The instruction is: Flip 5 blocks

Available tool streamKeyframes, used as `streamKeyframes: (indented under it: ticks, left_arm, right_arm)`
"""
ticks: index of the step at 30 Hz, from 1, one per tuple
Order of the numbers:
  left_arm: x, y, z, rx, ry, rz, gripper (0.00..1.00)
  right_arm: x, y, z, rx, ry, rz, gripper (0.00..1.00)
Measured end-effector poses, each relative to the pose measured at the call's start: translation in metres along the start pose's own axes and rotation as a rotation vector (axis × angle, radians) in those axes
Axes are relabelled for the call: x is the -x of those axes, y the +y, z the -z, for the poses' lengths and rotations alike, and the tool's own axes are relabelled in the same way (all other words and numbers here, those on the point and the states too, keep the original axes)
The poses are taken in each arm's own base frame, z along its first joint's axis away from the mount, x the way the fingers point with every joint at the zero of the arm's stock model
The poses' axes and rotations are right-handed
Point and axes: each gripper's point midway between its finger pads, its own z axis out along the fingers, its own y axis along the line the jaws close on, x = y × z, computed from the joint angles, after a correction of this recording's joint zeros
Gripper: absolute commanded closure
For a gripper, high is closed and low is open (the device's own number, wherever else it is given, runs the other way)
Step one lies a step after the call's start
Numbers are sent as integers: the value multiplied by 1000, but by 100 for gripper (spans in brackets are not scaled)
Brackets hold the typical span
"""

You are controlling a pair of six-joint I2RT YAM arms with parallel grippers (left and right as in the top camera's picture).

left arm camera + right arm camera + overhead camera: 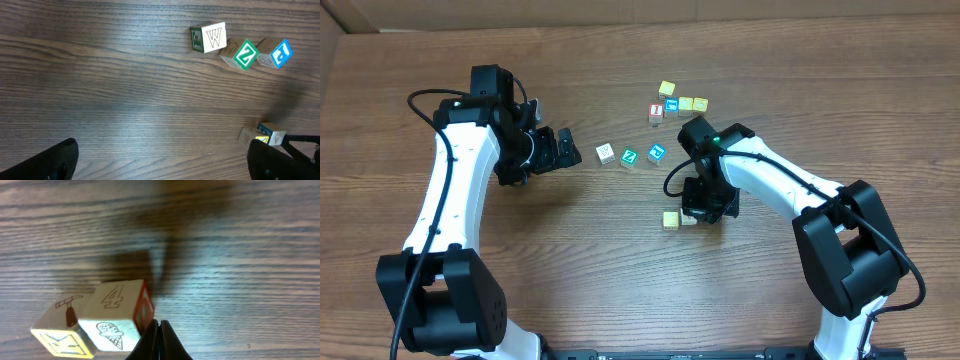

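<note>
**Ten wooden letter cubes on a wood-grain tabletop, both arms in frame**

I log a brown, streaky-grained tabletop (620,270) carrying small, square-edged wooden cubes. Three lie in a row near the middle. The W block (210,37) is whitish, printed with an outlined W, and has a green-framed side face. The Z block (245,54) has a green border and a green Z and sits turned diamond-wise. The blue block (280,52) carries a white letter I cannot read for sure. Nearer the right arm, two cubes touch side by side. The 4 block (117,315) is pale and shows an outlined 4, an ice-cream cone and a red-edged side. The hammer block (62,325) is cream, with a hammer drawing and a yellow face. The right fingers (157,340) are pressed together, pinching nothing, with their tips just beside the 4 block's red side. The left fingers (562,150) are spread wide near the W block, not touching it. A cluster of yellow, red and blue cubes (678,101) sits beyond the row.
</note>
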Motion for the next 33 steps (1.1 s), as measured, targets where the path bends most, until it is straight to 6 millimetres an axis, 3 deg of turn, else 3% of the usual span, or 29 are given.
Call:
streamKeyframes:
  ticks: [12,20,23,33]
  left_arm:
    - [0,0,0,0,0,0,0]
    - [0,0,0,0,0,0,0]
    - [0,0,0,0,0,0,0]
    - [0,0,0,0,0,0,0]
  right_arm:
    - [-4,-2,0,-3,19,-6,96]
    - [46,0,7,48,-158,-23,96]
    - [55,2,9,66,-189,-25,96]
    - [35,16,4,70,-137,18,96]
